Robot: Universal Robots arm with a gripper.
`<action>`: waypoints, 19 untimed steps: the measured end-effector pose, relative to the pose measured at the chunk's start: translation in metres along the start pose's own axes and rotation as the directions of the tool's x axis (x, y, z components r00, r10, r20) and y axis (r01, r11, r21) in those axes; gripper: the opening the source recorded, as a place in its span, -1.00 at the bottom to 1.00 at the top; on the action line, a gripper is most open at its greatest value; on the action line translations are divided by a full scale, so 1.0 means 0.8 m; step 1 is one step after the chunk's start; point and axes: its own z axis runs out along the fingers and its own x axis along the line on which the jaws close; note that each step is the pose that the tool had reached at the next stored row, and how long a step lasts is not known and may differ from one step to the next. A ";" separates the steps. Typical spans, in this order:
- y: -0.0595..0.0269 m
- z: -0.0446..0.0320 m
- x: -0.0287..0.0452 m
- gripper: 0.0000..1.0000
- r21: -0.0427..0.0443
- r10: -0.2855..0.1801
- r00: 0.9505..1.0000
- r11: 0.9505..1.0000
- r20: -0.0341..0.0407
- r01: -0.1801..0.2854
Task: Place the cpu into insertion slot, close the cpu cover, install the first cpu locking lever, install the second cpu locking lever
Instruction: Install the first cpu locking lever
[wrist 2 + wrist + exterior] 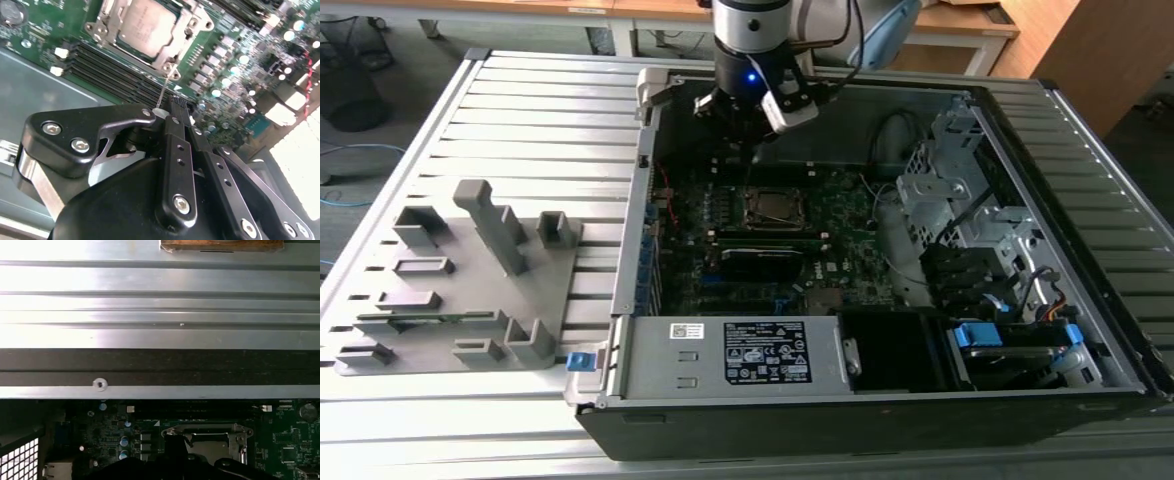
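Observation:
The cpu (147,27), a dull silver square, lies in the insertion slot (774,207) on the green board. The cpu cover (169,57), a silvery frame, lies flat around it; it is also in the first wrist view (200,430). A thin wire locking lever (166,87) rises from the socket's corner and ends right beside my fingertips. My gripper (179,102) hangs just above the socket's far side (754,150), its black fingers (175,145) shut together. I cannot tell whether they pinch the lever or only touch it.
Long black memory slots (115,70) run beside the socket. The open case holds a white-labelled power supply (747,352) at the front and a metal drive cage (961,170) on the exterior view's right. A grey fixture rack (467,280) stands on the slatted table (547,110). The case wall (160,330) is close behind the gripper.

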 end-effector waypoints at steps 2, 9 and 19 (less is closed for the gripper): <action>0.000 0.0005 -0.0049 -0.80 0.000 0.000 1.000 1.000 0.000 0.000; 0.000 0.0012 -0.0068 -0.80 0.000 0.000 1.000 1.000 0.000 0.000; 0.000 0.0105 -0.0259 -0.80 0.000 0.001 1.000 1.000 -0.002 -0.001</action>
